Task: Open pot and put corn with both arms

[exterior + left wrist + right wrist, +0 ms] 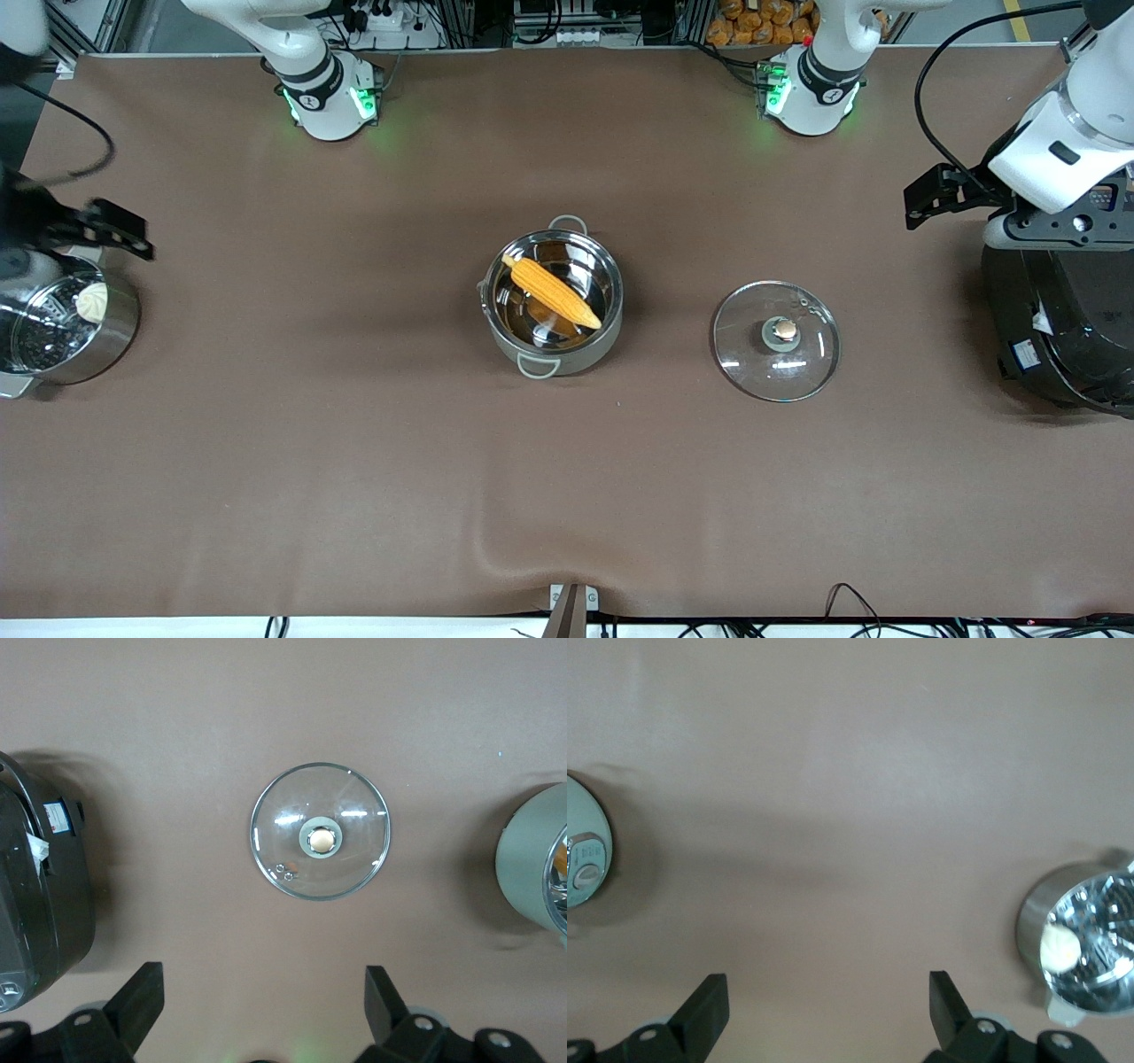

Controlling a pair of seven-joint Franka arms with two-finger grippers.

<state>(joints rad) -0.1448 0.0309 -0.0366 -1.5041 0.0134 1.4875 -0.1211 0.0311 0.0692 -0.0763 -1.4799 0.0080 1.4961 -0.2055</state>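
The steel pot stands open in the middle of the table. The yellow-orange corn lies slantwise inside it. The glass lid with its brass knob lies flat on the table beside the pot, toward the left arm's end; it also shows in the left wrist view. My left gripper is open and empty, up in the air over the black rice cooker's edge; its fingers stand wide apart. My right gripper is open and empty, over the steel pot with the insert; its fingers stand wide apart.
A large black rice cooker stands at the left arm's end of the table. A steel pot with a perforated insert and a white lump stands at the right arm's end. The pot's wall shows at the edge of both wrist views.
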